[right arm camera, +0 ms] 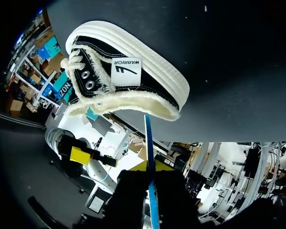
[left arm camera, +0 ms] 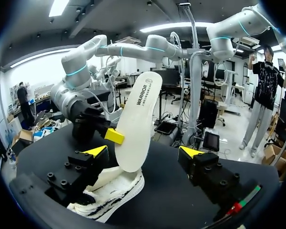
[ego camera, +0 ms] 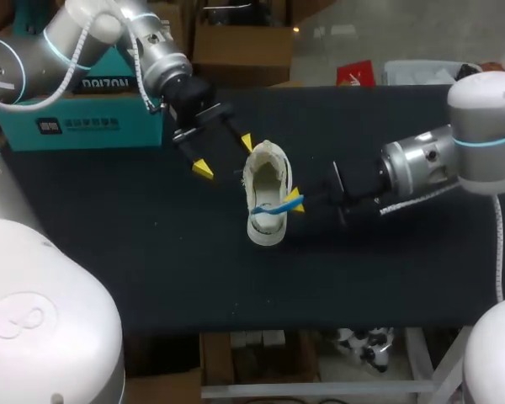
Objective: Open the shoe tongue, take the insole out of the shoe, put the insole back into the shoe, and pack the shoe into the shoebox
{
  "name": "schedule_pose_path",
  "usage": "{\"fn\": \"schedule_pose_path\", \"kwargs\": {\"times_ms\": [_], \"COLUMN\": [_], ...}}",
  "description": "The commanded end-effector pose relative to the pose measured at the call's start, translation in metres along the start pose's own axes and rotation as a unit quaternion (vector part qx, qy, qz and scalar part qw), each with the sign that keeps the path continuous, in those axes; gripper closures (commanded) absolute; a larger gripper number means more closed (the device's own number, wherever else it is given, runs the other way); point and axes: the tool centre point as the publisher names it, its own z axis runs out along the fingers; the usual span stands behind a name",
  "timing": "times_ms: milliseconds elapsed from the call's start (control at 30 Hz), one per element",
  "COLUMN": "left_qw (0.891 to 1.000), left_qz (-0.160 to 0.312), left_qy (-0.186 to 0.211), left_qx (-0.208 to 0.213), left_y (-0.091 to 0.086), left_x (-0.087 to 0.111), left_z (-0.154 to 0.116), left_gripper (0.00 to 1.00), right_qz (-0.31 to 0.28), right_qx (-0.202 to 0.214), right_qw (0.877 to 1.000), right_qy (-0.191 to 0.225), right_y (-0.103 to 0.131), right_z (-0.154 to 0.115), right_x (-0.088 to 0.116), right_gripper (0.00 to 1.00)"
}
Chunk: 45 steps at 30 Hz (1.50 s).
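In the head view, a black and white cloth shoe (ego camera: 265, 178) with a fluffy cream lining is sitting in the middle of the picture on the black table (ego camera: 151, 252). The right gripper (ego camera: 294, 202) is coming in from the right side. It is pinching the thin foam insole (ego camera: 273, 208), white on one face and blue on the other, over the lower part of the shoe. The left gripper (ego camera: 225, 155) is hanging just up and left of the shoe. Its fingers are spread wide and are holding nothing. One of its yellow tips is sitting close to the shoe's upper end. The teal cardboard shoebox (ego camera: 76, 126) is lying in the upper left of the picture, well apart from the shoe.

In the left wrist view, the left gripper (left arm camera: 144, 151) is gaping wide. Ahead of it the insole (left arm camera: 138, 119) is standing up tall and showing its white face. The right gripper (left arm camera: 115, 136) is squeezing the insole by one edge. The insole's low end is meeting the shoe (left arm camera: 109, 191) lying under it. I cannot tell if that end is inside the shoe.

In the right wrist view, the right gripper (right arm camera: 150, 171) is clamping the insole (right arm camera: 148, 143), which is showing edge-on as a thin blue line between its fingers. The shoe (right arm camera: 128, 76) is lying just ahead of the gripper on the table (right arm camera: 229, 71).
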Motion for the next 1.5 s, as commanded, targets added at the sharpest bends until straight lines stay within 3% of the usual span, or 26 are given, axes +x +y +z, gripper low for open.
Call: {"fn": "schedule_pose_path", "kwargs": {"times_ms": [33, 133, 233, 800, 1067, 1300, 1500], "left_qw": [0.998, 0.993, 0.984, 0.984, 0.970, 0.963, 0.956], "left_qz": [0.010, 0.020, -0.015, -0.015, 0.018, 0.053, 0.075], "left_qy": [-0.055, -0.118, -0.176, -0.176, -0.241, -0.264, -0.280], "left_qx": [-0.011, -0.015, -0.026, -0.026, -0.040, -0.023, -0.036], "left_y": [-0.003, -0.007, -0.010, -0.010, -0.002, 0.012, 0.014], "left_x": [0.016, 0.023, 0.028, 0.028, 0.036, 0.028, 0.019], "left_z": [0.018, 0.022, 0.022, 0.022, 0.046, 0.060, 0.070], "left_gripper": [0.00, 0.00, 0.00, 0.00, 0.00, 0.00, 0.01], "right_qz": [0.002, 0.008, 0.007, 0.007, 0.006, 0.017, 0.016], "right_qx": [-0.004, -0.008, -0.024, -0.024, -0.019, -0.032, -0.033], "right_qw": [1.000, 0.999, 0.998, 0.998, 0.996, 0.993, 0.993], "right_qy": [0.012, 0.040, 0.064, 0.064, 0.083, 0.110, 0.116], "right_y": [-0.001, 0.001, 0.000, 0.000, 0.001, 0.001, 0.000], "right_z": [0.001, 0.002, 0.007, 0.007, 0.015, 0.019, 0.026], "right_x": [0.001, 0.003, 0.004, 0.004, 0.004, 0.002, 0.002], "right_gripper": [1.00, 1.00, 1.00, 1.00, 1.00, 1.00, 1.00]}}
